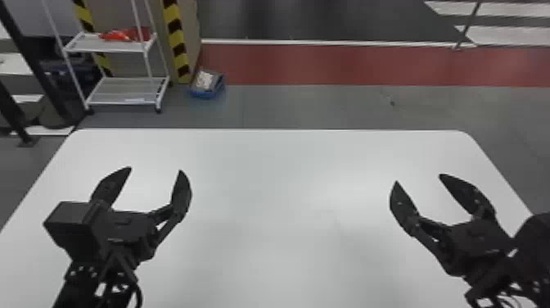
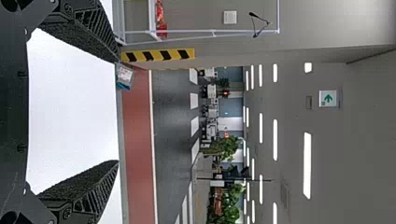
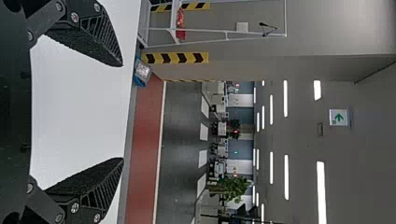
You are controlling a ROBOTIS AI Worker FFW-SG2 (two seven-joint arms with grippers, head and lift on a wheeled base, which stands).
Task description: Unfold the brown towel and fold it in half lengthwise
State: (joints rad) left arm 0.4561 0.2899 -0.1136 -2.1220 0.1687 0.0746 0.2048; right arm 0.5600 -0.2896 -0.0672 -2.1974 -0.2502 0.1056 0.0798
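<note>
Readying two spread grippers for the brown towel

With the table's middle as your clock centre, your left gripper is between nine and ten o'clock, spread wide and holding nothing. Toward eleven, past the far edge, a blue box sits on the floor; it plays no part. Your white table lies ahead, and you cannot tell from here where the brown towel is, so locate it before committing to a reach. Your right gripper, between two and three o'clock, is likewise parted and unloaded.

The job seems barely begun. Once you find the cloth, narrow each gap, come in low and pinch a single layer near a corner. Soft fabric will probably bunch or slip, so draw it apart gently and level before folding.
</note>
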